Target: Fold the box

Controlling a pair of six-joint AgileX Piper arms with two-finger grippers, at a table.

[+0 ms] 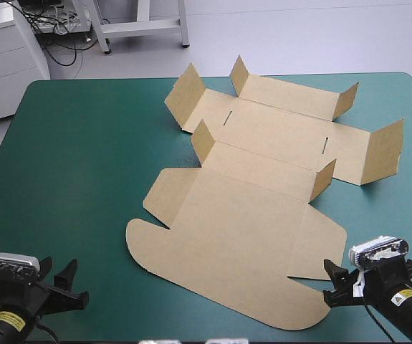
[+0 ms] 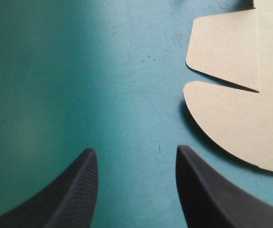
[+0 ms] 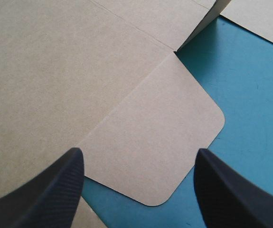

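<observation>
The brown box (image 1: 241, 208) lies as a cut sheet in the middle of the teal-green table, its lid panel flat toward the front and several small flaps standing up at the back. My left gripper (image 1: 68, 281) rests at the front left corner, open, with bare cover between its fingers (image 2: 135, 190); the box's rounded lid edge (image 2: 231, 118) lies ahead and to its right. My right gripper (image 1: 334, 283) sits at the front right, open, just off the box's rounded side flap (image 3: 160, 147), which lies ahead between its fingers.
Bare teal-green cover (image 1: 69, 165) stretches across the left half of the table. A white cabinet (image 1: 5, 57) and a metal frame stand beyond the far edge.
</observation>
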